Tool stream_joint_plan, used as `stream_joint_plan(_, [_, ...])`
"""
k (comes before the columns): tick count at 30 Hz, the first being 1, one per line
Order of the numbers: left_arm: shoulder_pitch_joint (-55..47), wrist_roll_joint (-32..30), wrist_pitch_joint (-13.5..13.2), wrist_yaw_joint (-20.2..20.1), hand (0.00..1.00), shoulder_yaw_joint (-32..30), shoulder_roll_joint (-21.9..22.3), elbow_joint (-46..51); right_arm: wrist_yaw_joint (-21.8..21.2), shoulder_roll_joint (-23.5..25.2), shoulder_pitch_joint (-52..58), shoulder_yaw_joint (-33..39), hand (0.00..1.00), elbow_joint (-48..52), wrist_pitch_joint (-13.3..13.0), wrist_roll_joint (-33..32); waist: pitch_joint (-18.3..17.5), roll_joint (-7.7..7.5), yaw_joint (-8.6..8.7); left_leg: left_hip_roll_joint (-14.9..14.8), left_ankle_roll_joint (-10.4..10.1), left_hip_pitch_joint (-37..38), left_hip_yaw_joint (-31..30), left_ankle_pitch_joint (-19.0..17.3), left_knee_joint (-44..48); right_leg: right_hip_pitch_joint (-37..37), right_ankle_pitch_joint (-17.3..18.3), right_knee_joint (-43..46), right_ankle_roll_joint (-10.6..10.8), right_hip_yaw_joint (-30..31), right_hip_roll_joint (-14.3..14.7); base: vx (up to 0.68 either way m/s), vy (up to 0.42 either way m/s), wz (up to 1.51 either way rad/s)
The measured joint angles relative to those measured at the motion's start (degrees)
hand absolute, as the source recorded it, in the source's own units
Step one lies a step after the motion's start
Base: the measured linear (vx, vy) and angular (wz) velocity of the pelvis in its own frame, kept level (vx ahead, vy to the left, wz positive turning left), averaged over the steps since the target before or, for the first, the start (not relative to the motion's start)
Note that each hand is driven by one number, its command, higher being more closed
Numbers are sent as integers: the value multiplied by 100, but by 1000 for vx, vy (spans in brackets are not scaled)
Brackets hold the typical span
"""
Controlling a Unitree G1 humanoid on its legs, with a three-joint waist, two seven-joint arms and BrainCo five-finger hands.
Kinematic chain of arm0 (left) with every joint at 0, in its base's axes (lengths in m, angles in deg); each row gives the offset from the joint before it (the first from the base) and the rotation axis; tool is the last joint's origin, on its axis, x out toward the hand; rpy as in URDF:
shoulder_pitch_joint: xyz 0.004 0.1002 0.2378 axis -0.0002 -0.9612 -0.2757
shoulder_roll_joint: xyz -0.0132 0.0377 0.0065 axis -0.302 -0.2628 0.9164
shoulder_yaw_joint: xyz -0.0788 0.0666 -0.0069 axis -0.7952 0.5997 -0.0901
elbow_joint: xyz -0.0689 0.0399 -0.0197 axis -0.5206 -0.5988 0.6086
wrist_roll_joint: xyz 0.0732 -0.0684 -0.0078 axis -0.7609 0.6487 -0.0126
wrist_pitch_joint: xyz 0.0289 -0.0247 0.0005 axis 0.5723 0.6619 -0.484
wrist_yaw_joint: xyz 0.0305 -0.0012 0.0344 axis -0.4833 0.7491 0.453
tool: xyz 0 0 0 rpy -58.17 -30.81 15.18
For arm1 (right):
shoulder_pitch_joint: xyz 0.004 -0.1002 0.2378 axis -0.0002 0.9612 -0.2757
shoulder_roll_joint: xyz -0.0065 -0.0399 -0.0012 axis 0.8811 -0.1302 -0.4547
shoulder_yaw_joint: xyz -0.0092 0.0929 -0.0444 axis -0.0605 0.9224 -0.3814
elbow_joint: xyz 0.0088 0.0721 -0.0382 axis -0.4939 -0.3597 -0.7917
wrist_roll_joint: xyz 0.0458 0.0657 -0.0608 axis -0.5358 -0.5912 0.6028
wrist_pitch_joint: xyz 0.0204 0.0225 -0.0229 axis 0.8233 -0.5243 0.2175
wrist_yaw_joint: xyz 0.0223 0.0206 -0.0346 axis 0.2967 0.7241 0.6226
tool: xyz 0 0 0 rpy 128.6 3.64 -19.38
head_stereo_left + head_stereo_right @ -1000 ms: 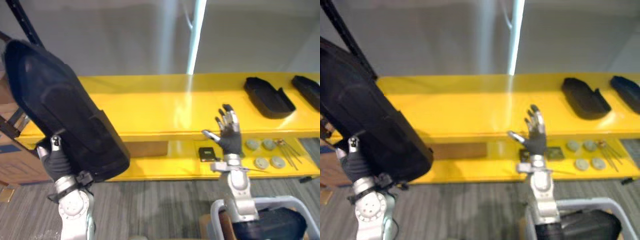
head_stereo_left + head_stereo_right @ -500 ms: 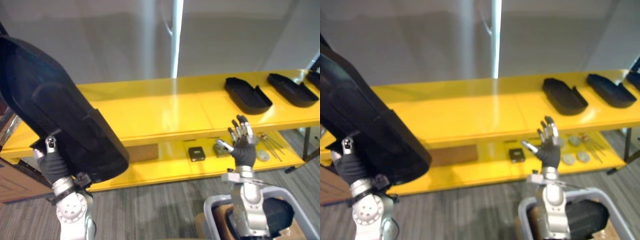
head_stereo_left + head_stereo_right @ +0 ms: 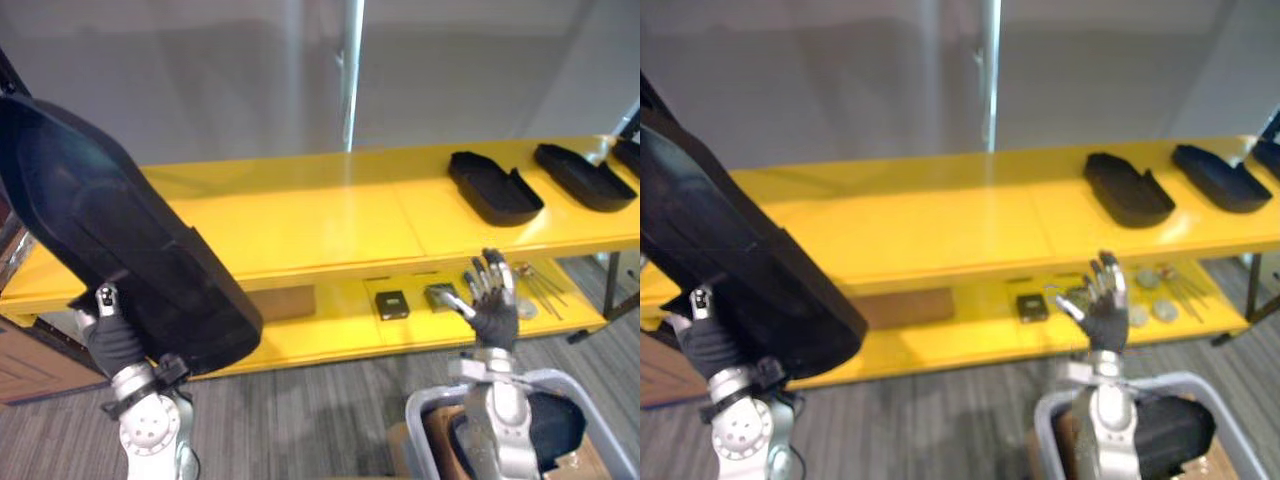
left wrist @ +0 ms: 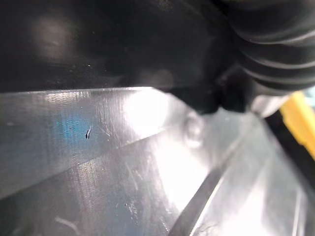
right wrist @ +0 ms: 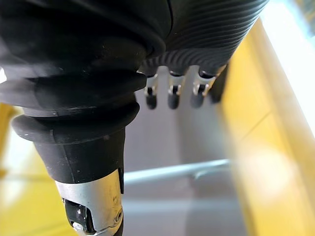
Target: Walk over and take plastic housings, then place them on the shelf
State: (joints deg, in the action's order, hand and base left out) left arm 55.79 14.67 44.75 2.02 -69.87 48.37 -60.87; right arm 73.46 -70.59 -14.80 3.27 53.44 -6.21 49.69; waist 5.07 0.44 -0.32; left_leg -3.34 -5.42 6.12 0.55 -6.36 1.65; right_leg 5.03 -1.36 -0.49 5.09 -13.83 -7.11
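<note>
Yellow shelf (image 3: 330, 215) holds other housings (image 3: 495, 187) at its right end; left robot hand (image 3: 112, 340) still grips the big black plastic housing (image 3: 110, 240) raised, while the open right robot hand (image 3: 492, 305) sits slightly lower than before.

A small black box (image 3: 391, 305), grey discs (image 3: 1165, 310) and thin rods (image 3: 548, 288) lie in a row.

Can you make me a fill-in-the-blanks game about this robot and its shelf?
The left hand holds up a big housing whose colour is ___.
The right hand holds nothing, and its fingers are ___.
The shelf has the colour ___.
More housings lie on the shelf's ___ level.
Missing words: black, open, yellow, top.
</note>
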Motion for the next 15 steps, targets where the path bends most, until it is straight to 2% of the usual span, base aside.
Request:
stream_joint_plan(3, [-133, 17, 35, -4, 100, 280, -5, -2, 118, 142, 178, 6, 0, -232, 31, 0, 7, -2, 110, -20, 1, 6, 178, -3, -6, 0, -1, 2, 1, 20, -3, -7, 7, -3])
stream_joint_plan(5, [-162, 18, 116, -61, 100, 333, -10, -32, 235, 193, 335, 15, 0, -272, 130, -9, 19, 1, 137, -26, 29, 12, 333, -24, -10, 0, -2, 4, 3, 46, -12, -21, 26, -8])
stream_joint_plan(8, [-150, 73, 112, -170, 100, 323, -41, -37, 327, 191, 381, 94, 0, -272, 138, -50, 69, -20, 137, -31, 88, 13, 484, -64, 15, -37, 45, 108, 18, 71, -47, -2, 22, -2])
stream_joint_plan(11, [-65, 77, 97, -319, 100, 333, -81, -42, 483, 165, 331, 208, 0, -271, 147, -39, 369, -99, 218, 25, 206, 6, 724, -233, 306, -424, 516, 1239, 105, 134, -339, -35, 81, 5])
stream_joint_plan(12, [-5, 81, 91, -379, 100, 324, -84, -52, 578, 154, 280, 217, 0, -278, 171, -35, 583, -100, 232, 47, 218, 42, 805, -315, 464, -817, 643, 2198, 60, 238, -485, -91, 99, -11])
stream_joint_plan(13, [1, 89, 88, -414, 100, 308, -138, -52, 632, 181, 277, 219, 0, -277, 202, 5, 726, -124, 254, 72, 252, 128, 840, -360, 528, -1153, 622, 2973, 44, 360, -591, -93, 94, -18])
stream_joint_plan(14, [6, 99, 88, -431, 100, 316, -213, -53, 679, 201, 314, 219, 0, -277, 204, 35, 790, -164, 272, 89, 279, 202, 818, -384, 540, -1241, 591, 3249, -3, 388, -616, -16, 62, -17])
stream_joint_plan(15, [14, 134, 88, -462, 100, 329, -356, -56, 714, 230, 425, 244, 0, -281, 206, 135, 882, -120, 291, 23, 310, 300, 818, -452, 597, -1381, 633, 3515, -114, 471, -621, 52, 17, -10])
